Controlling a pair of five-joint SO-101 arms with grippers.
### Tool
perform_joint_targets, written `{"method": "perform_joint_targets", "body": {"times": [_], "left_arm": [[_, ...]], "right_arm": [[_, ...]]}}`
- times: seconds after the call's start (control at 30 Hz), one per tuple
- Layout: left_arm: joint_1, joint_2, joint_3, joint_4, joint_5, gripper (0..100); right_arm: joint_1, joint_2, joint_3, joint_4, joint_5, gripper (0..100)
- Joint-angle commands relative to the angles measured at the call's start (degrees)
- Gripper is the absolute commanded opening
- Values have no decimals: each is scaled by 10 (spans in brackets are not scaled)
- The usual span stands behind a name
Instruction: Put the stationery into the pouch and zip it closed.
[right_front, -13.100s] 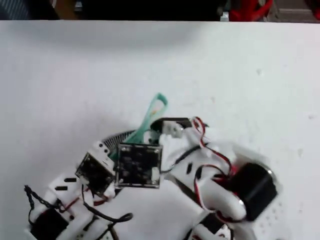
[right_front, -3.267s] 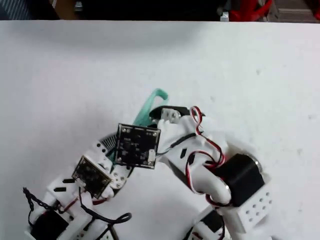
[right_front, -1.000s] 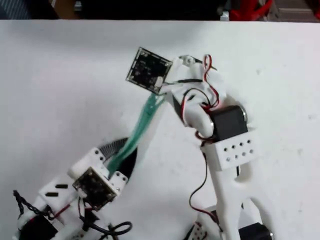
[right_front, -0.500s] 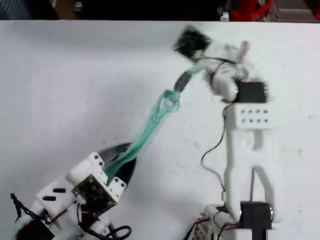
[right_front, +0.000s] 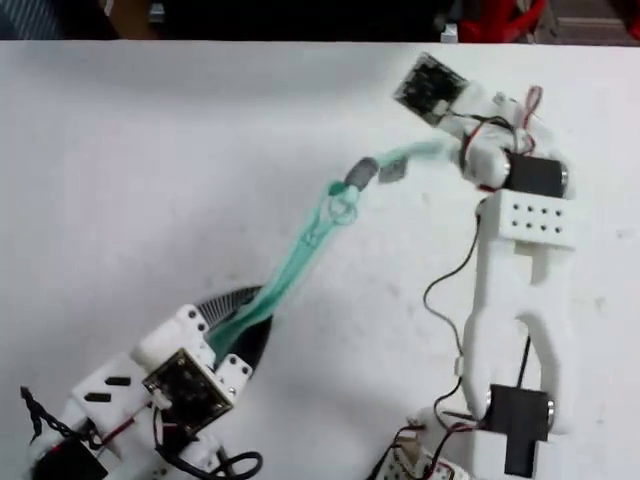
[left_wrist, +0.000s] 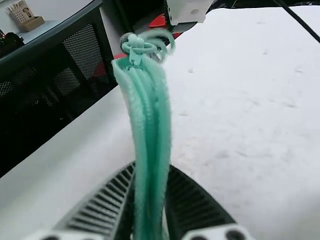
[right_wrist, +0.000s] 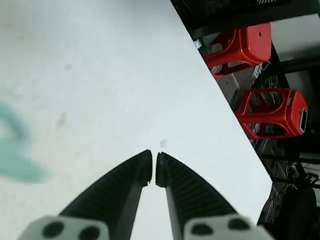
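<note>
We find the teal pouch (right_front: 285, 270) drawn out as a long, narrow strip across the white table (right_front: 130, 150). The left gripper (left_wrist: 150, 175) is clenched on the pouch's near end, its black ribbed jaws pressing the fabric from either side. In the left wrist view the pouch stands on its edge. The zip line runs its full visible length to the ring-shaped zipper pull (left_wrist: 136, 47) at the pouch's far end. We cannot tell whether the underside of the pouch touches the table.

Beyond the pouch's far end, a thin teal strap (right_front: 410, 155) leads away from the pull toward the right arm (right_front: 515, 260). A small grey piece (right_front: 361, 172) sits just beside the pull, at the near end of the strap; it is too blurred for us to identify.

The right gripper (right_wrist: 154, 172) is well apart from the body of the pouch, past its far end. Its jaws are drawn together, with only a sliver of a gap at the tips and nothing visible between them. A pale teal blur (right_wrist: 15, 150) lies to one side of the jaws, clear of the tips. We cannot tell whether the strap touches this gripper anywhere.

Farther from the pouch, past the table's edge, we see red stools (right_wrist: 250, 45).
</note>
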Motion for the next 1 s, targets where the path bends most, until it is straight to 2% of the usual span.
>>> {"method": "perform_joint_targets", "body": {"times": [0.0, 0.1, 0.2, 0.27, 0.43, 0.57, 0.77, 0.9, 0.97], "left_arm": [[5, 0, -25, -9, -4, 23], [4, 0, -20, -19, 14, 23], [4, 0, -20, -20, 17, 23], [4, 0, -19, -23, 17, 23], [4, 1, -3, -33, 16, 23], [4, 1, 12, -44, 15, 23], [4, 1, 11, -44, 17, 23], [4, 1, 12, -44, 17, 23], [4, 1, 13, -42, 17, 23]], "right_arm": [[18, -11, -7, -7, -6, 19], [4, -69, -8, 33, -72, 51], [-38, -166, -8, 109, -118, 202], [-78, -240, -7, 153, -117, 267], [-237, -429, -9, 272, -115, 146], [-367, -506, -12, 363, -115, 130], [-381, -484, -15, 391, -120, 134], [-416, -431, -11, 389, -131, 200], [-420, -400, -15, 376, -153, 204]]}}
